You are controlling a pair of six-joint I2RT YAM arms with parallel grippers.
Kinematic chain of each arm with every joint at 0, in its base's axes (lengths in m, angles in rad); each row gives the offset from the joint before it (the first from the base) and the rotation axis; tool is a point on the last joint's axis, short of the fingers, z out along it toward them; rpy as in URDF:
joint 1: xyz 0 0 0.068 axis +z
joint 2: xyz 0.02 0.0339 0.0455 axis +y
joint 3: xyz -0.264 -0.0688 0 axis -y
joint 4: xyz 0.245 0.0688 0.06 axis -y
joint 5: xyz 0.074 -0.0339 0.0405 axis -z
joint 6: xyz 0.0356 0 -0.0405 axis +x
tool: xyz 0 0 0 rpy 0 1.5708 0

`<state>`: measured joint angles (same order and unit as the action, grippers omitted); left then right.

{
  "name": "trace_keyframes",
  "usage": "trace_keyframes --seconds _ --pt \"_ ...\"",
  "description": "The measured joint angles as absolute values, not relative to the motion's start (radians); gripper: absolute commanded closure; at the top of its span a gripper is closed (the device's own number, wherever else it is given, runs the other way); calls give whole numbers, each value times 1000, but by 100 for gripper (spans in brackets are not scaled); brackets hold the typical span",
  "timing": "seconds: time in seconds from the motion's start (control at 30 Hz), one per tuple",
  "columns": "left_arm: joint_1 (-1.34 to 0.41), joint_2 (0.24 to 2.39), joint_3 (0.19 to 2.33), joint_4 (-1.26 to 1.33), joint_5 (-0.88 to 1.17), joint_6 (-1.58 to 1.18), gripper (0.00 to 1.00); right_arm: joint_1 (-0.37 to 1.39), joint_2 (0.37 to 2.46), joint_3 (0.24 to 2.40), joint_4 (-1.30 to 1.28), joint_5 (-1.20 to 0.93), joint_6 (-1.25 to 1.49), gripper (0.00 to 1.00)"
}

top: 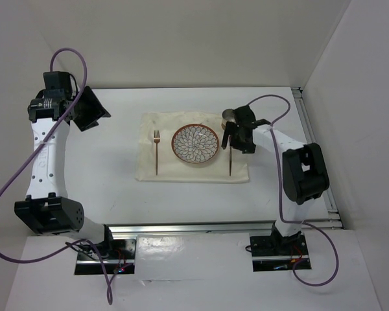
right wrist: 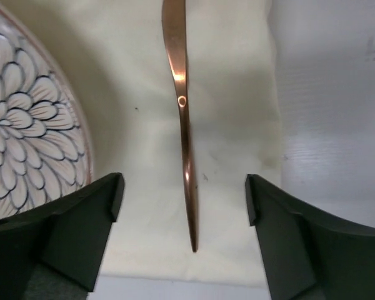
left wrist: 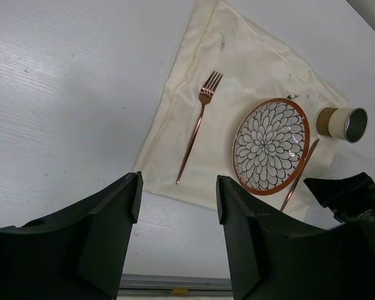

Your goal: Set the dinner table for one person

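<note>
The white dinner table carries a cream placemat. On the placemat lie a floral plate with a copper rim, a copper fork to its left and a copper knife to its right. A small cup stands at the placemat's far right corner. My right gripper is open and hovers low over the knife, one finger on each side of it, not touching. My left gripper is open and empty, raised over the table's far left.
In the left wrist view the fork, the plate, the knife and the cup, standing upright, all show. Metal rails run along the table's near edge and right edge. White walls enclose the table.
</note>
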<state>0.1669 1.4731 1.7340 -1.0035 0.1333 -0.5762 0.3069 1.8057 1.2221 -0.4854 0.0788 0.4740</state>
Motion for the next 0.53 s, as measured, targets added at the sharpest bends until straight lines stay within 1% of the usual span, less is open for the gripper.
trace_keyframes --seconds 0.03,0.17,0.33,0.4,0.53 --pt "167 1474 1734 -1003 135 -576 33 307 1787 1234 -501 90 476 0" --pt "167 1476 1732 -1002 137 -575 33 270 1644 1276 -594 114 472 0" --pt "167 1476 1693 -989 142 -570 32 70 1431 1295 -682 166 476 0" --pt "167 1476 1677 -985 147 -567 32 -8 1351 1271 -713 208 477 0" --pt "167 1476 1662 -976 163 -554 32 -30 1236 1195 -762 240 473 0"
